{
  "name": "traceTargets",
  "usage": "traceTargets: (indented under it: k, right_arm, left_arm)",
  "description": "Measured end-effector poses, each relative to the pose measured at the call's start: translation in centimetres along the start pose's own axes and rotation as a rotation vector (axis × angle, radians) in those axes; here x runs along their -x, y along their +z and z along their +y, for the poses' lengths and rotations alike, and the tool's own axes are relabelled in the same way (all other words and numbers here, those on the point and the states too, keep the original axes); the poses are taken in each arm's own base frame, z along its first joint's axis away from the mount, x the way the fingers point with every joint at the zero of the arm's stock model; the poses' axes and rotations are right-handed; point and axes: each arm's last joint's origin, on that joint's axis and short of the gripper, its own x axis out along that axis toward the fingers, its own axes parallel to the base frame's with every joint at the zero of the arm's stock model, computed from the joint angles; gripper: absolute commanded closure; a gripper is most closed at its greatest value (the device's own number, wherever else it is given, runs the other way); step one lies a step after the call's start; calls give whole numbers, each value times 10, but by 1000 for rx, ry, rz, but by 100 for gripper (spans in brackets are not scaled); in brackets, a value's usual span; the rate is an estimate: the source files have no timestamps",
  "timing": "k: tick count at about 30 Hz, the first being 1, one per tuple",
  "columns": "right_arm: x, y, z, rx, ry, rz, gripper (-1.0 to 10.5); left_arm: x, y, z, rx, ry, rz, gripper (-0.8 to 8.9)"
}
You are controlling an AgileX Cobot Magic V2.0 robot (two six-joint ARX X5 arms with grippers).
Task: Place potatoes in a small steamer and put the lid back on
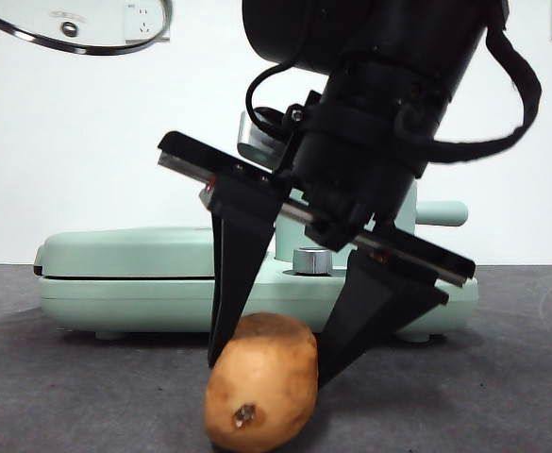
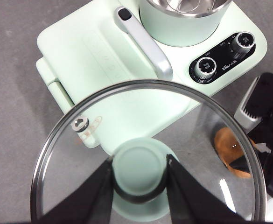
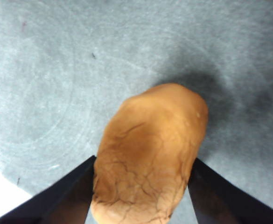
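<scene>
In the front view, the right gripper (image 1: 271, 366) straddles the oblong orange-brown potato (image 1: 261, 385) on the grey table (image 1: 502, 396), jaws against its flanks; firm and rounded, it looks best pinched mid-length. The left wrist view shows the left gripper (image 2: 140, 173) clamped on the mint-green knob of the glass, steel-rimmed lid (image 2: 80, 154), held away from the mint-green steamer pot (image 2: 183, 23). The right wrist view shows both jaws touching the potato's sides.

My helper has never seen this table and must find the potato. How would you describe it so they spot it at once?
Start at the wide mint-green cooker across the back of the dark table. In front of it the right tool straddles the potato with its jaws. It is the only orange-brown, oblong thing, with a small dark spot on its near end.
</scene>
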Motion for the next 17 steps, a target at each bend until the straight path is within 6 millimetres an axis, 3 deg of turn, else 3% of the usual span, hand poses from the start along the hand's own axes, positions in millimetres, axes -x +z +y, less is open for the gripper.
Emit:
traceTargets:
  k: [6,11,17]
  right_arm:
    - [37,32,7,17,-32,-10,717]
    - [89,68,8,53,-47,-64,727]
    - [155,118,-4,88,-64,-203,726]
  left_arm:
    - [5,-22,-1,3,4,-70,799]
    - [-3,-30,-2,3,4,-73,799]
    - [-21,-36,-3,2,2,-34,799]
